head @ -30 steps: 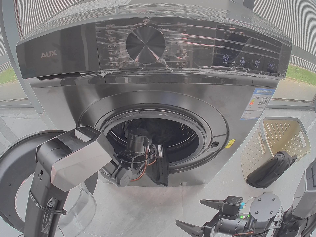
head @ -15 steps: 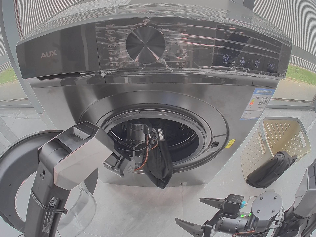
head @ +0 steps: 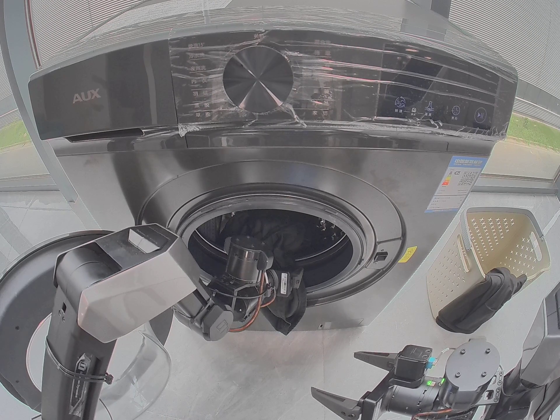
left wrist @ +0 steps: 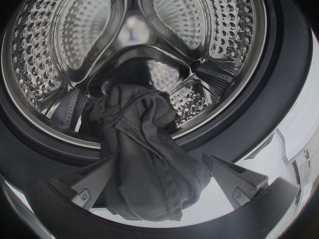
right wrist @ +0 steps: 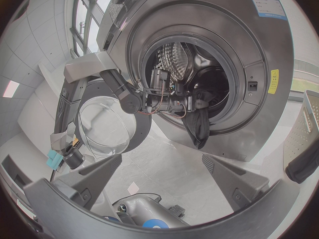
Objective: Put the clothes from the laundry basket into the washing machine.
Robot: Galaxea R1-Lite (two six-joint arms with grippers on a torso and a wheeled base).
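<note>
The left gripper [left wrist: 159, 156] is spread wide at the washing machine [head: 280, 164] door. A dark garment [left wrist: 139, 117] hangs between its fingers [left wrist: 96, 180], touching one, and drapes over the drum [left wrist: 43, 50] lip, half inside. The right gripper [right wrist: 161, 157], also wide and empty, hovers low over the floor [head: 280, 368]. A black bundle [head: 478, 301] lies at the laundry basket [head: 501, 240] mouth.

Garment [head: 287, 307] over washer rim [head: 349, 282] — half in, basket [head: 506, 241] right

logo [head: 86, 95] + energy lbl [head: 456, 183] on washer [head: 116, 170]
</note>
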